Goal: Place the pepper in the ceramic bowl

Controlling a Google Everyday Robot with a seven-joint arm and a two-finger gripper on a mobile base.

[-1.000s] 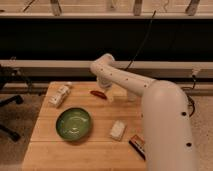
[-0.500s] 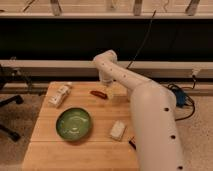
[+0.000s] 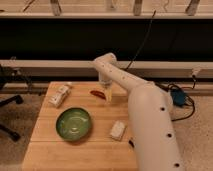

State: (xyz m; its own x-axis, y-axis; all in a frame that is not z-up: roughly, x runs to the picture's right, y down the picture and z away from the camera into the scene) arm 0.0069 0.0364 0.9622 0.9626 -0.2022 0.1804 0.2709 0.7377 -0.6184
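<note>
Hand (image 3: 107,93), closure we cannot tell; pepper (image 3: 97,93) just beside it, ceramic bowl (image 3: 60,118) well apart: descending off-centre, we may knock pepper away.

Lab: robot pincer (image 3: 107,96) over wooden table (image 3: 45,146), cables (image 3: 143,44) behind.

Table (image 3: 45,150): we see pale wooden planks.
Left rear: we find a crumpled white packet (image 3: 59,95) near the table's edge.
Front right: we note a small white pouch (image 3: 118,130) lying flat.
Floor, right: we see a blue box (image 3: 179,96) beside dark cables (image 3: 186,114).
</note>
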